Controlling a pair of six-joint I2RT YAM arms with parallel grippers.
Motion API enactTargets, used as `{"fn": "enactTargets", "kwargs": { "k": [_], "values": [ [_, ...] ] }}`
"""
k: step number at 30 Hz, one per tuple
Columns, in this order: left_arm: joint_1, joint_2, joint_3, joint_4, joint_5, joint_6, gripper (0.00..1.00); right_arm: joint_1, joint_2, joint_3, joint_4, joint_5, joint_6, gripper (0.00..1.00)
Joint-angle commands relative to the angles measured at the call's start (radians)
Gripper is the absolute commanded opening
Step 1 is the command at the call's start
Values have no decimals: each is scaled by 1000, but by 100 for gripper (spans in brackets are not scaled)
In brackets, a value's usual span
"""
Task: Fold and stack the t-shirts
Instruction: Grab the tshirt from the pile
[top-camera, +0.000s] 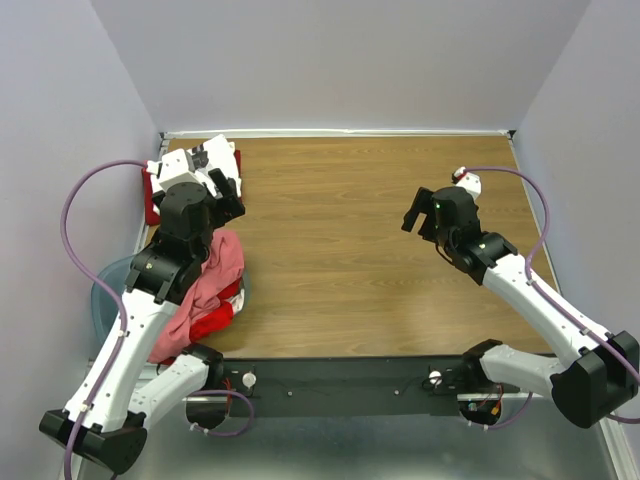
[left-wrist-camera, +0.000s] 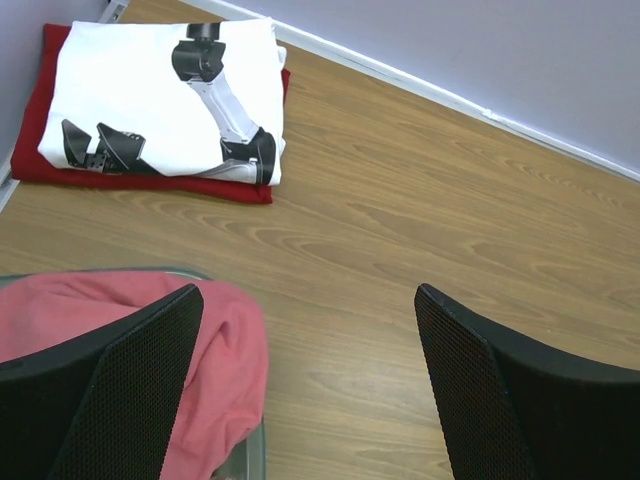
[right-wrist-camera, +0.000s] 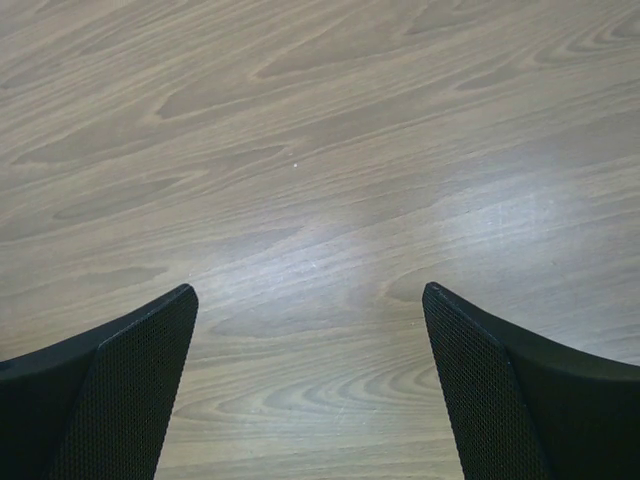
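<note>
- Left gripper (left-wrist-camera: 308, 292): fingers spread wide, holding nothing.
- Right gripper (right-wrist-camera: 309, 290): also released, above the wooden table (right-wrist-camera: 320, 130).
- Upper left: a folded white printed t-shirt (left-wrist-camera: 130, 80) lies atop the dark red t-shirt (left-wrist-camera: 35, 160).

Folded t-shirts: two, a white printed shirt (left-wrist-camera: 150, 90) lying on a dark red shirt (left-wrist-camera: 28, 150).
Stacks: one, at the table's far left corner.
Unfolded t-shirts: at least two in one heap, a salmon-pink shirt (top-camera: 226, 262) and a bright red shirt (top-camera: 213, 322); whether more lie beneath cannot be told.
Tubs: one pale-blue tub (top-camera: 104, 292).
Grippers: two, the left gripper (left-wrist-camera: 305, 300) and the right gripper (right-wrist-camera: 305, 295), each with two fingers.
Tables: one wooden table (top-camera: 350, 250).
</note>
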Motion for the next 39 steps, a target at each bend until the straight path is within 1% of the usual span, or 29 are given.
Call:
{"fn": "enactTargets", "kwargs": {
  "k": [1,9,10,12,15,19,24,26,31,32,33,34,36,38,39],
  "values": [
    [4,4,-9,2,-51,4,94,2,1,0,2,78,17,100],
    [4,42,-5,-55,-77,-4,94,1,-7,-10,2,87,32,100],
    [4,42,-11,-67,-81,-30,98,2,-10,-14,2,86,35,100],
    [12,45,-41,-77,-86,-42,98,2,-14,-16,2,90,43,100],
    [44,74,-77,-136,-87,-99,98,2,-23,-23,2,97,49,100],
    [125,126,-124,-216,-78,-188,98,2,-28,-31,2,93,55,100],
    [202,189,-210,-218,26,-243,98,2,-26,-46,2,87,66,100],
    [234,198,-229,-235,44,-263,98,2,-33,-48,2,92,66,100],
    [242,191,-256,-226,37,-292,97,2,-43,-65,4,103,72,100],
    [243,195,-258,-219,43,-292,92,2,-42,-68,4,103,71,100],
    [246,200,-259,-218,45,-291,85,2,-42,-68,4,103,74,100],
    [246,203,-261,-215,52,-286,70,2,-42,-69,4,103,74,100],
    [246,206,-261,-195,83,-252,63,2,-40,-70,7,104,71,100],
    [246,192,-252,-184,95,-228,26,2,-43,-68,5,112,65,100],
    [246,185,-244,-183,95,-223,5,2,-45,-68,5,112,65,100]
  ]
}}
